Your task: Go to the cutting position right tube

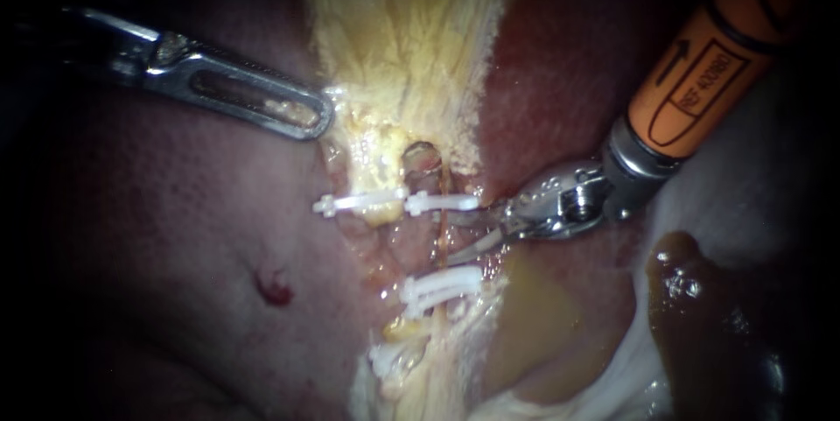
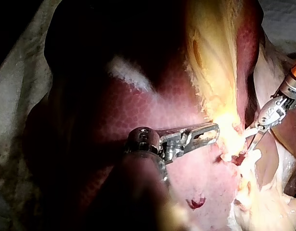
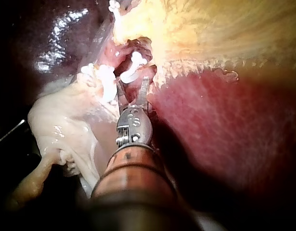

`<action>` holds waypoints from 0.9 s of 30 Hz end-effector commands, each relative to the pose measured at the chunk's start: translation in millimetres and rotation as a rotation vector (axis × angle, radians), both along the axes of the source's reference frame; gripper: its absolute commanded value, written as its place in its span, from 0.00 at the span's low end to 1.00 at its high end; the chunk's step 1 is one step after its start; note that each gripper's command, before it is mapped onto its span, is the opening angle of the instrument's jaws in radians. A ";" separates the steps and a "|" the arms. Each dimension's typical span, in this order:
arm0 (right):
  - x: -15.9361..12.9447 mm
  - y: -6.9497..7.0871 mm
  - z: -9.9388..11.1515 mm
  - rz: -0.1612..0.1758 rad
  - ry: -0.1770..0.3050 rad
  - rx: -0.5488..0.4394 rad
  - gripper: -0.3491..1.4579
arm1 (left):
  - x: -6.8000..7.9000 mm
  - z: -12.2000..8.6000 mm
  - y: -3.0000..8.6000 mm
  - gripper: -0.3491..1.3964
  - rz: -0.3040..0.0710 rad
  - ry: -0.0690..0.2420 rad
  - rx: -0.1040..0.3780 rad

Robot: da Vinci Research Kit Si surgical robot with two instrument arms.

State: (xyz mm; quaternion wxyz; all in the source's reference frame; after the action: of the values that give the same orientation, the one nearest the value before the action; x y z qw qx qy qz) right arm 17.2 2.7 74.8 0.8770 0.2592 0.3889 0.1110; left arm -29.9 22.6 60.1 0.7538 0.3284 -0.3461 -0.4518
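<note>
Near the middle of the endoscope view, the right tube (image 1: 441, 237) ran as a thin reddish-brown strand. It went from the upper right clip (image 1: 442, 202) down to the lower pair of clips (image 1: 442, 285), which lay close one above the other. Our right instrument (image 1: 457, 237) came in from the upper right with an orange sleeve (image 1: 709, 71) on its shaft, and it ended in two thin blades. These blades stood apart with a clear gap. Their tips lay just beside the bare part of the tube, between the upper right clip and the lower pair. We could not tell if a blade touched the tube. From the right wrist camera we saw the same two blades spread, pointing at the clipped tissue ahead of them.

Our left instrument (image 1: 322, 119) came in from the left. Its long windowed jaws lay together and were clamped on the edge of the pale yellow tissue (image 1: 402, 36), above the upper left clip (image 1: 359, 202) and apart from the right tube. Dark red liver (image 1: 175, 298) lay under and around both instruments, with one small red spot (image 1: 276, 288) on it. Below the right instrument we saw a pool of yellow fluid (image 1: 534, 316) and a dark brown mass (image 1: 700, 307).
</note>
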 end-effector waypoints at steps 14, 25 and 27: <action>-3.0 0.7 -1.1 -0.011 0.008 0.008 0.61 | 0.1 0.0 0.0 0.00 0.001 -0.001 0.000; -3.4 0.4 -1.9 0.027 0.055 0.070 0.72 | 0.1 0.0 0.0 0.00 0.001 -0.001 0.000; -3.1 0.2 -2.0 0.005 0.065 0.092 0.72 | 0.1 0.0 0.0 0.00 0.001 -0.001 0.000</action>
State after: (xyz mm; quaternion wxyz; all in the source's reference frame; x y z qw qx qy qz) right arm 14.2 2.9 72.6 0.8491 0.3041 0.4137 0.1240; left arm -29.8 22.5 60.0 0.7538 0.3289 -0.3463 -0.4513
